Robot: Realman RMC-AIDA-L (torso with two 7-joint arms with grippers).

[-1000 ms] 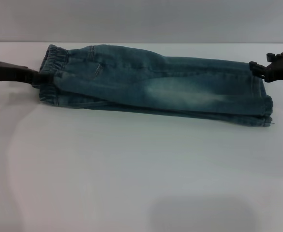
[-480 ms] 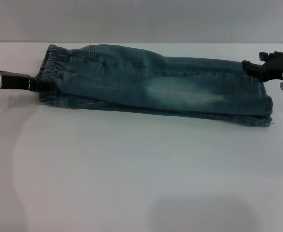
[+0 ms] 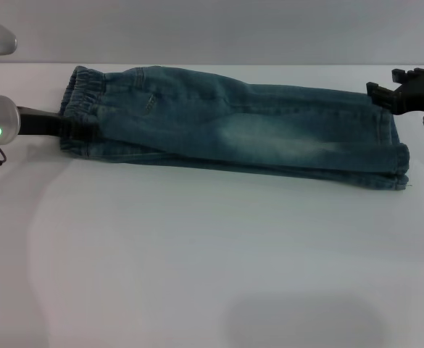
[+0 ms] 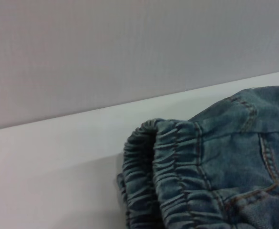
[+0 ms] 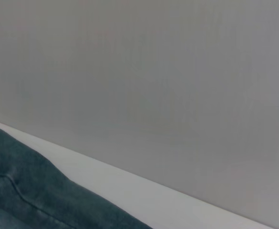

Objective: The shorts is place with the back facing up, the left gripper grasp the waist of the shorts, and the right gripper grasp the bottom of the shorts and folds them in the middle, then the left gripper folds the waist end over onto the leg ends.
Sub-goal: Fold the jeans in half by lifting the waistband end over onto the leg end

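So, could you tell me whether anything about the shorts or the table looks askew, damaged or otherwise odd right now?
Nothing stands out. The shorts lie folded lengthwise on the white table, layers roughly aligned, no tears visible. The left gripper is at the waist; the right gripper is at the leg ends.

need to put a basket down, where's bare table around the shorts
The white table is bare across the whole near side, in front of the shorts. It is crowded along the far strip: the left end effector is at the waist, and the right end effector by the leg ends.
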